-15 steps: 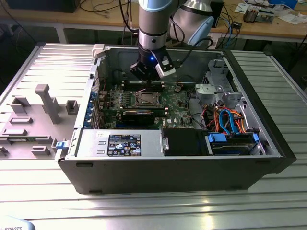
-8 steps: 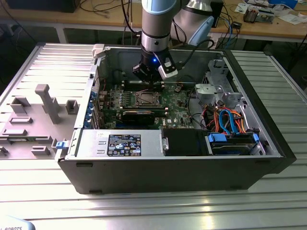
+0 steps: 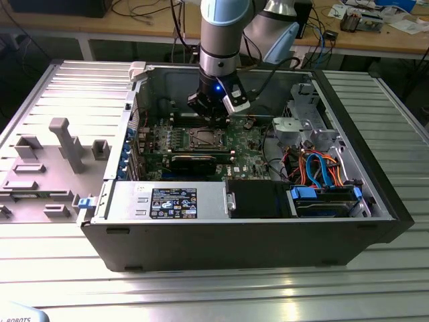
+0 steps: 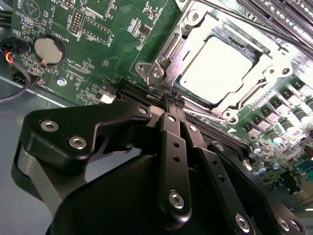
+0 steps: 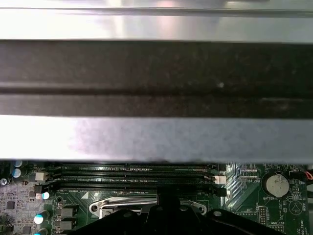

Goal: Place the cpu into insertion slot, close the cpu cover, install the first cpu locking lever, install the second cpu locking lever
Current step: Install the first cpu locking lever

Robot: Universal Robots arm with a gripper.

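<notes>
Black, silver-screwed gripper (image 4: 173,100)

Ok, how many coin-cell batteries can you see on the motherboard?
1. The coin cell sits on the green motherboard, seen in both wrist views. The end effector covers part of the board, so another may be hidden.

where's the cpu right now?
Seated in the insertion slot on the green motherboard, under the closed cpu cover: the cpu shows through its window in the second wrist view, just beyond the gripper.

You see the cpu (image 4: 218,68) in dull silver metal, its cpu cover (image 4: 188,36) shiny steel, the gripper (image 4: 174,104) matt black.
</notes>
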